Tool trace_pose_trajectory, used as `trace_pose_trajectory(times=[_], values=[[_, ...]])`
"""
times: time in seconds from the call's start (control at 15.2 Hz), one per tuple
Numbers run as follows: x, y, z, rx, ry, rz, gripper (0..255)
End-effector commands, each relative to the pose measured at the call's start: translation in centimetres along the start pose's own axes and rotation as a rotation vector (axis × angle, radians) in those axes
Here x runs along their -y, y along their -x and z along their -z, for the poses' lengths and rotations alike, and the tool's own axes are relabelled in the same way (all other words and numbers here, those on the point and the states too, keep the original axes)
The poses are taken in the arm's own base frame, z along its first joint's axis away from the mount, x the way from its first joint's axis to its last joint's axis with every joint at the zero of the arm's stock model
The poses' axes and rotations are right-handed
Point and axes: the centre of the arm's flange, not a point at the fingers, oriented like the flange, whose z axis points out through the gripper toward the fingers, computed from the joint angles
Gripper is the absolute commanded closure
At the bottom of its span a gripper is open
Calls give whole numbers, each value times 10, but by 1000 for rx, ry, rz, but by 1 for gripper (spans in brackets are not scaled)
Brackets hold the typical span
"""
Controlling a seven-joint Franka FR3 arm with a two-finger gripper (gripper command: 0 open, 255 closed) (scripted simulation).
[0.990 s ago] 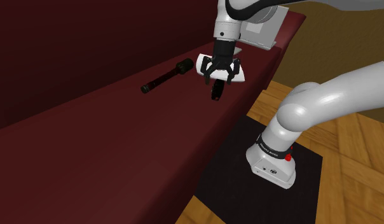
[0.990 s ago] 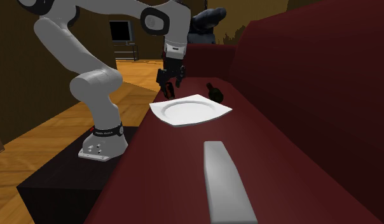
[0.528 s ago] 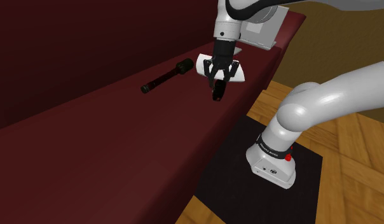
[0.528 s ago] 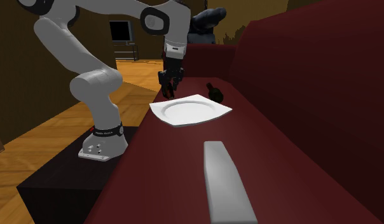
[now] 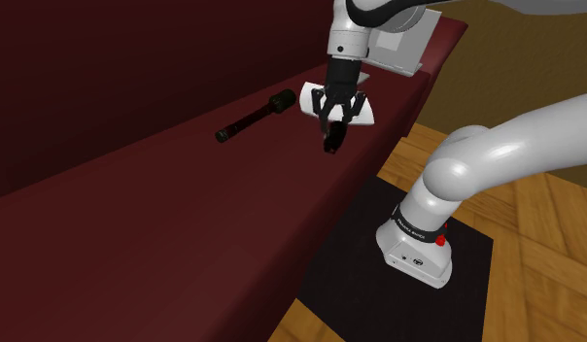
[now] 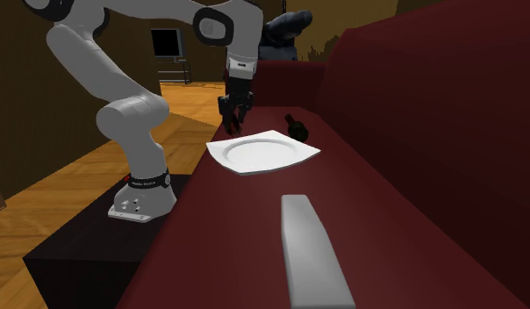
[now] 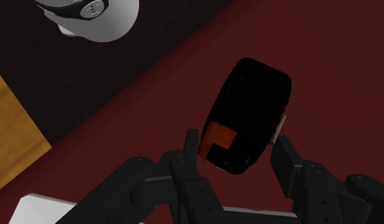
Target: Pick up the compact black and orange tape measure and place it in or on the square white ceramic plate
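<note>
1. Dark red seat [image 5: 185, 243] with a tall back crosses the shoulder view. Wooden floor [image 5: 549, 291] and a black mat [image 5: 345, 257] under the arm's stand [image 5: 416, 251] take up the lower right.
2. The tape measure [image 7: 251, 114], a compact black case with an orange patch, sits on the seat near its front edge. In the shoulder view [image 5: 331, 142] it is at upper centre, just below the plate [image 5: 367, 114].
3. The gripper [image 7: 236, 141] comes straight down on it. Its jaws are narrow, one against each flat side of the case, clasping it. I cannot tell whether it has left the seat.
4. I judge the case rigid, dense for its size and smooth-shelled, so it could pivot or slip. The flat sides are the place to hold. The present hold looks nearer one end than the middle.
5. The square white plate [image 6: 263, 154] lies bare at the centre of the second exterior view, just beside the gripper [image 6: 230, 118]. The carry is short.
6. A dark torch-like tool [image 5: 251, 117] lies left of the gripper, and a grey bar [image 6: 311, 250] lies low in the second exterior view.
</note>
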Motion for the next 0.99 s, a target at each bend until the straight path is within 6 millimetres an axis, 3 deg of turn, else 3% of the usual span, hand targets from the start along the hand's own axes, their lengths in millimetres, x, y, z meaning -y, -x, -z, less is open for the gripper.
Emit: trace_pose_trajectory(times=[0.0, 0.92], values=[[1, 2, 9, 0, 0, 0, 255], [2, 21, 81, 0, 0, 0, 255]])
